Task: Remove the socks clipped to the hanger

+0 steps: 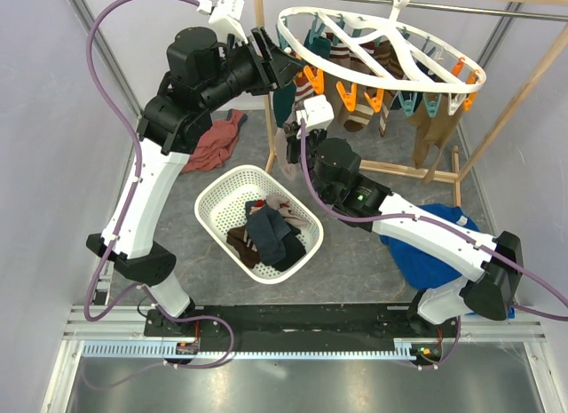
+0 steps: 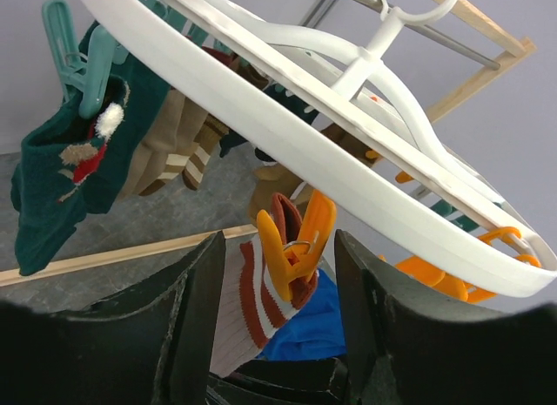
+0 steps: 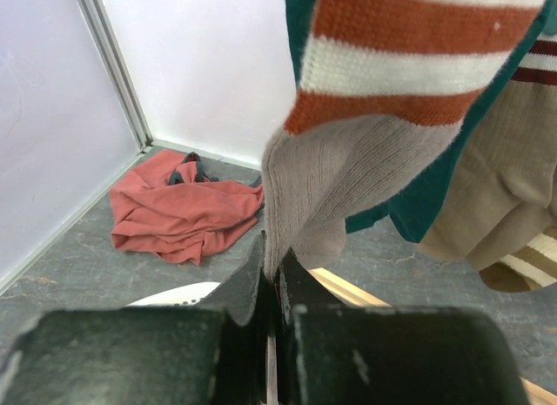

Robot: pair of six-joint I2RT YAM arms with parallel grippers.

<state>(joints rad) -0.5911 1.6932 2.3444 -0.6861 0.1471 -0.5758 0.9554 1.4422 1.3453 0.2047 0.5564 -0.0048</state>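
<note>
The white oval hanger (image 1: 382, 44) hangs from the rail with several socks (image 1: 373, 107) clipped under it. In the left wrist view its ring (image 2: 287, 135) crosses overhead. My left gripper (image 2: 278, 248) is open, its fingers on either side of an orange clip (image 2: 291, 248) without touching it. That clip pinches the red-and-white striped cuff of a beige sock (image 2: 244, 309). My right gripper (image 3: 278, 266) is shut on the lower end of this same beige sock (image 3: 348, 178), below the hanger's left end (image 1: 302, 142). A dark teal sock (image 2: 52, 178) hangs from a teal clip (image 2: 87, 65).
A white perforated basket (image 1: 213, 200) holding several socks stands on the floor between the arms. A rust-red garment (image 1: 213, 142) lies by the left wall. A blue cloth (image 1: 426, 253) lies under the right arm. The wooden rail frame (image 1: 510, 102) stands at the back right.
</note>
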